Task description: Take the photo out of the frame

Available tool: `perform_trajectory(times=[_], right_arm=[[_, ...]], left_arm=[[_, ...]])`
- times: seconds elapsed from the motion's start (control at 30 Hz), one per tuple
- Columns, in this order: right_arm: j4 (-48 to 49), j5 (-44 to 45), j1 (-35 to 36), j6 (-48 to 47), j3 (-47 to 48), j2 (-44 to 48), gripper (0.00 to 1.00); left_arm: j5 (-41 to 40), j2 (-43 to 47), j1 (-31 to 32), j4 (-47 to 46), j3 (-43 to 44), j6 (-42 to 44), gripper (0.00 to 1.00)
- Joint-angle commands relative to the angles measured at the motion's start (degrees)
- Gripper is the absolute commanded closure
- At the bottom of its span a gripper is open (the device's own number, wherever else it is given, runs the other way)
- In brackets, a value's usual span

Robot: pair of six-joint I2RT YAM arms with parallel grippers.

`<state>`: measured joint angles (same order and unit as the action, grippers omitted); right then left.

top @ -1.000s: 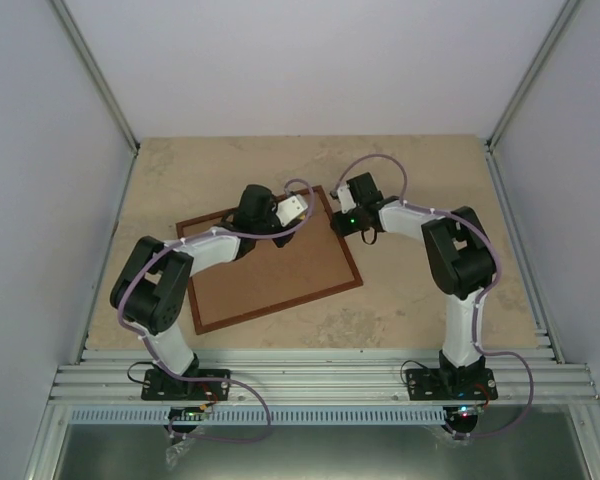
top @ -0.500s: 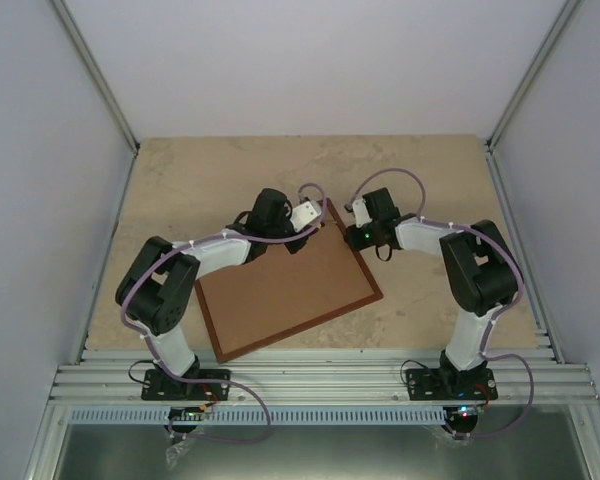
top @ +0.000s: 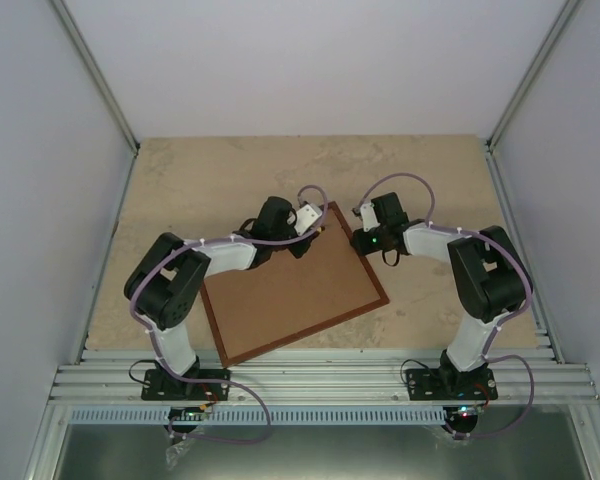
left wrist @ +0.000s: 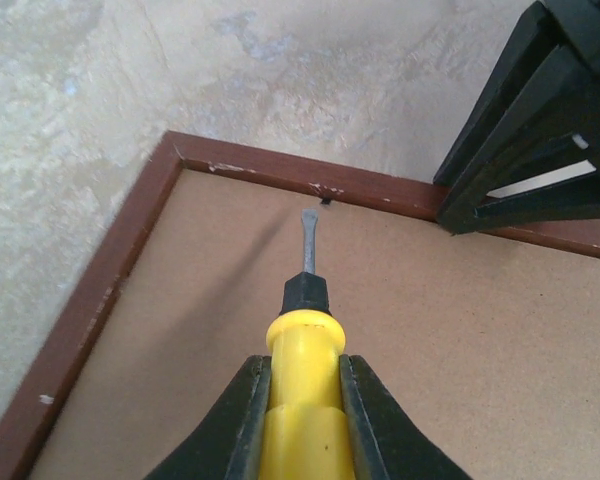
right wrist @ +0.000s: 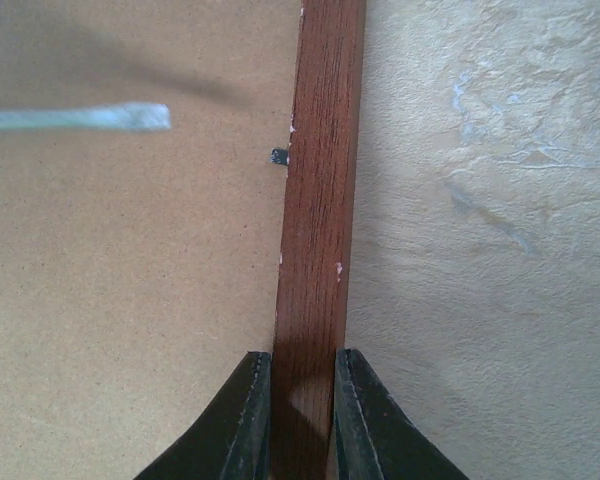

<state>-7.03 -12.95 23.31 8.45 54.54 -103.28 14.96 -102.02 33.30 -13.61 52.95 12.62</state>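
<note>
My left gripper point(left wrist: 302, 378) clamps the screwdriver point(left wrist: 302, 325), blade pointing straight ahead of the fingers, just short of the tab point(left wrist: 326, 200) on the frame point(left wrist: 270, 172) rail. My right gripper point(right wrist: 302, 368) pinches that same rail. The photo is out of sight, frame back-up.

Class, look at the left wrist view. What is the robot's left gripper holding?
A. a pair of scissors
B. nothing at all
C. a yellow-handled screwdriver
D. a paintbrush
C: the left gripper is shut on the yellow handle of a screwdriver, whose flat metal blade points toward the wooden rim of the frame.
</note>
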Motion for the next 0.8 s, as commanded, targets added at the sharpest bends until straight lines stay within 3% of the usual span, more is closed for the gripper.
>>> perform_trajectory(times=[0.0, 0.77], right_arm=[[0.5, -2.2, -0.7, -0.8, -1.0, 0.3, 0.93], [1.0, -3.5, -0.7, -1.0, -0.7, -1.1, 0.93]], left_arm=[[-0.9, -2.4, 0.8, -3.6, -0.9, -3.0, 1.00], [2.6, -7.0, 1.4, -3.0, 2.3, -1.1, 1.00]])
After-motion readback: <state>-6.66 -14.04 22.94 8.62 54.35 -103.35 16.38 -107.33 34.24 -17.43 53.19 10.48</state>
